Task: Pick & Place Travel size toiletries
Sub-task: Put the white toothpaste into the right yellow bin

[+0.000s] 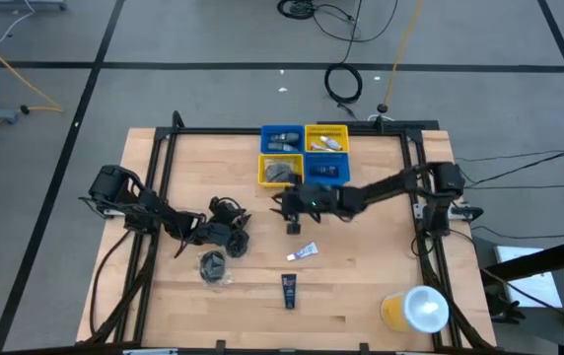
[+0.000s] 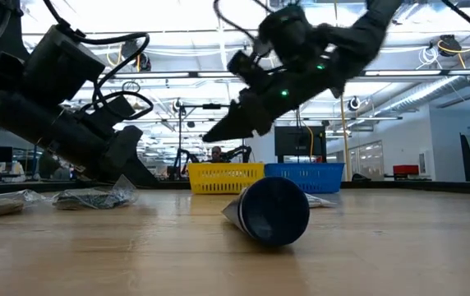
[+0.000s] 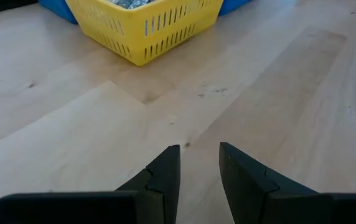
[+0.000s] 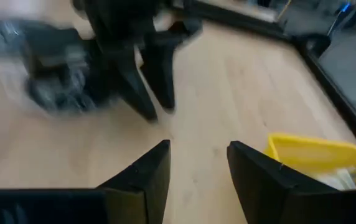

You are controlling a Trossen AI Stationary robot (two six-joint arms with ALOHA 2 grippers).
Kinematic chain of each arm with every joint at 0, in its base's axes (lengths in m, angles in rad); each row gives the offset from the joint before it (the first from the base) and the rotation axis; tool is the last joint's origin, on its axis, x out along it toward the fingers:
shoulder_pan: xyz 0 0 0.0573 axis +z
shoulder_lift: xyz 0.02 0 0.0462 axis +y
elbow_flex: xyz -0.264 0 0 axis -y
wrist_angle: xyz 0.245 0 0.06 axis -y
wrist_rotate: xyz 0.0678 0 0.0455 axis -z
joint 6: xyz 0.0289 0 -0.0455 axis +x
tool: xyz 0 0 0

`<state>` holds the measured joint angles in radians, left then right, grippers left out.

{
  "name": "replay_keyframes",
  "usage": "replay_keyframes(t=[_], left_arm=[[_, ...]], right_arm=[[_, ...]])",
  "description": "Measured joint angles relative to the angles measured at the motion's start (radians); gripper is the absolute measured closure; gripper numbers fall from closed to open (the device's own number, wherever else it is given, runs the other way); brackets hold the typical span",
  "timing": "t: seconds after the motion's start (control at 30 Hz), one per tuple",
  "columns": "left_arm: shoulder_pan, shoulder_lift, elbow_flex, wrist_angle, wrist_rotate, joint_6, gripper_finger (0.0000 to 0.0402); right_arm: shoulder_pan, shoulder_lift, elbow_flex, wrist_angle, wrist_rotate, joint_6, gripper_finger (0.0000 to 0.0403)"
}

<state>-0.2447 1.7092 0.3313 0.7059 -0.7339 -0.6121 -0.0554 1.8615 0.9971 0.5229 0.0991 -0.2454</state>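
On the wooden table lie a dark grey wrapped disc (image 1: 213, 266), a white mini tube (image 1: 304, 253) and a dark blue tube (image 1: 288, 289); the low view shows the blue tube (image 2: 272, 210) end-on. My left gripper (image 1: 246, 221) (image 3: 200, 152) hovers open just far of the disc, pointing at the bins, with nothing between its fingers. My right gripper (image 1: 287, 219) (image 4: 196, 149) is open over bare wood far of the white tube, facing the left gripper (image 4: 147, 62) and the blurred disc (image 4: 41, 74). In the low view it hangs above the table (image 2: 218, 131).
Blue and yellow square bins (image 1: 302, 153) stand together at the table's far middle, with wrapped items inside; one yellow bin (image 3: 144, 28) is ahead of the left gripper. A big yellow cup with white lid (image 1: 415, 309) lies near the near right corner. Black frame rails run along both sides.
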Motion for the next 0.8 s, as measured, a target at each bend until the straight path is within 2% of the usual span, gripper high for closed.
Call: replay_keyframes(t=[0.27,0.47,0.63,0.8], left_arm=[[0.0,0.0,0.0,-0.001,-0.008,-0.004,0.0293],[0.0,0.0,0.0,0.004,-0.008,-0.017,0.0293],[0.0,0.0,0.0,0.018,-0.017,-0.021,0.0293],[0.0,0.0,0.0,0.039,-0.02,-0.019,0.0293]], right_arm=[[0.115,-0.106,-0.29,0.239,-0.004,0.236,0.0251],[0.177,-0.106,-0.419,0.484,-0.077,0.437,0.025],[0.239,-0.09,-0.457,0.53,-0.024,0.384,0.0241],[0.283,-0.09,-0.455,0.466,0.059,0.355,0.0197]])
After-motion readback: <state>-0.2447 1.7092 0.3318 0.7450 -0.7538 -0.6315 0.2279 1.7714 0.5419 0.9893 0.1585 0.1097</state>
